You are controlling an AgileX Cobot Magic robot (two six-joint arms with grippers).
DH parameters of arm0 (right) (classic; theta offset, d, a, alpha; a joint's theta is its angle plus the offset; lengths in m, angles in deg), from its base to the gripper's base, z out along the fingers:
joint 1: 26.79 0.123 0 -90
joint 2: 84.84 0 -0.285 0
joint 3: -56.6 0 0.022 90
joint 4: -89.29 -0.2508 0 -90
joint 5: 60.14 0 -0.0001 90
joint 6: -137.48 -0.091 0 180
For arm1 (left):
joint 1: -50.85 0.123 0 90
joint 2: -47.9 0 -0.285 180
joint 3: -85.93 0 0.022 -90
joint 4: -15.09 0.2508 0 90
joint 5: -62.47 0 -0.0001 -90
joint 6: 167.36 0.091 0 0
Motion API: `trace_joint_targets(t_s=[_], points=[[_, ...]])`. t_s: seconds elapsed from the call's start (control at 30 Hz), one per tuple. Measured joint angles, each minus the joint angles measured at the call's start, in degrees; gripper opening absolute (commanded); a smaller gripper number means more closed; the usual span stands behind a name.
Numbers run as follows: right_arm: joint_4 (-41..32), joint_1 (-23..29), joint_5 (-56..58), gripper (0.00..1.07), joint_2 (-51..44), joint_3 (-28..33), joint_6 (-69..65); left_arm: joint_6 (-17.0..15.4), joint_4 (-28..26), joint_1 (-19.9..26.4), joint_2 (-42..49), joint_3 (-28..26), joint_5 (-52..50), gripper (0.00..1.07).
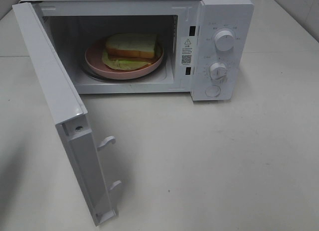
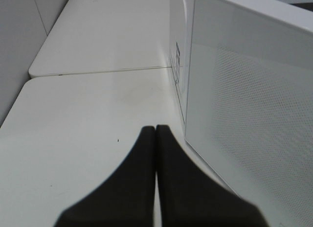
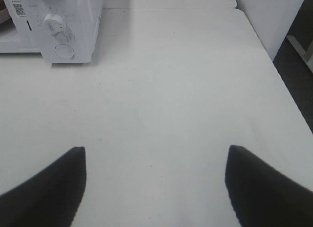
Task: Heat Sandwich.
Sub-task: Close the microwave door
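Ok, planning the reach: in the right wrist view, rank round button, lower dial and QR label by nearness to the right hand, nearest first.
1. Button, at the foot of the panel.
2. Lower dial, just above the button.
3. QR label, past the panel's inner edge.

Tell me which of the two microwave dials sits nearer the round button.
The lower dial: it sits just above the round button at the bottom of the control panel, while the upper dial sits higher, towards the panel's top.
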Motion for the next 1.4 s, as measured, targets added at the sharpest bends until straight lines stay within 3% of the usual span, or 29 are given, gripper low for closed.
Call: trace_joint_targets(t_s=[0.13,0.37,0.67,0.83,1.0,1.4], points=[[0.0,0.0,0.0,0.75,0.0,0.0,0.0,-1.7,3.3,0.0,-5.9,0.1,-6.4,0.00],[0.0,0.0,0.0,0.75,0.0,0.0,0.0,-9.1,13.6,0.0,-15.9,0.1,-16.6,0.00],[0.0,0.0,0.0,0.75,0.0,0.0,0.0,-15.4,23.2,0.0,-26.0,-0.8,-28.1,0.00],[0.0,0.0,0.0,0.75,0.0,0.0,0.0,-16.5,24.5,-0.1,-28.8,-2.2,-29.8,0.00],[0.0,0.0,0.0,0.75,0.0,0.0,0.0,-16.2,24.4,-3.6,-30.8,-3.2,-30.7,0.00],[0.0,0.0,0.0,0.75,0.0,0.0,0.0,-14.2,18.3,-12.4,-34.9,-7.4,-30.4,0.00]])
